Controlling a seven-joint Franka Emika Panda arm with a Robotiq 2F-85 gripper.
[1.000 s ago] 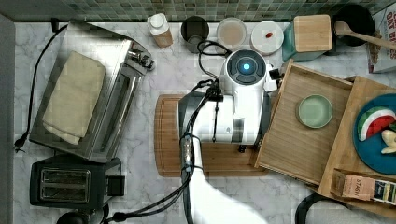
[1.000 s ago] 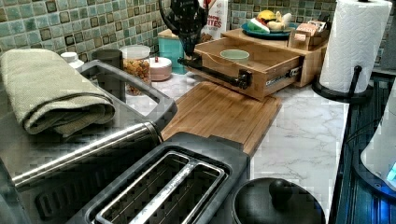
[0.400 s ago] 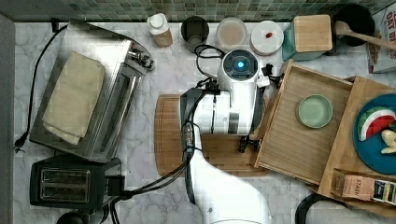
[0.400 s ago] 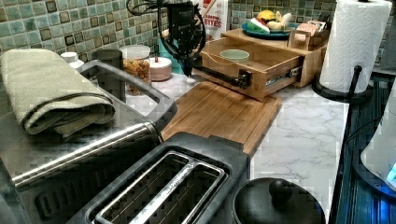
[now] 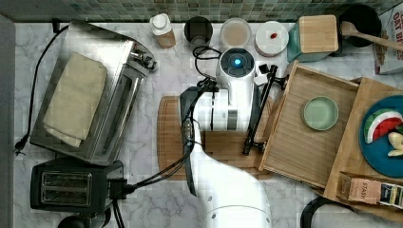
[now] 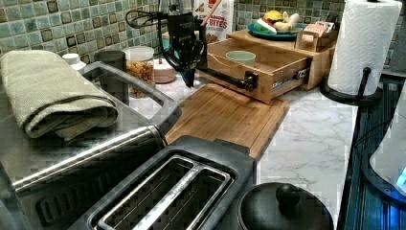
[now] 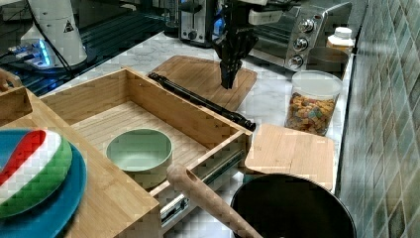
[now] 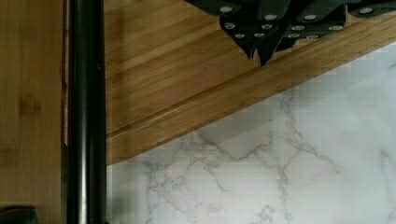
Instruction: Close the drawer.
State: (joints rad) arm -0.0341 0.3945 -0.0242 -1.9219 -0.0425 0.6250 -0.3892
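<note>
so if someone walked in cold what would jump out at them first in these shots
Probably the drawer, pulled wide open at the top view's right, with a pale green bowl sitting inside it. Next, the gripper, fingertips together, hanging over the cutting board beside the drawer's black bar handle without touching it. Then the big toaster oven with a folded towel on top, at the top view's left.

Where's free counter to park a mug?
Bare marble between the cutting board and the paper towel holder; another patch between the toaster oven and the board in the top view. Crowded: jars along the back tiles; open drawer holds a green bowl.
</note>
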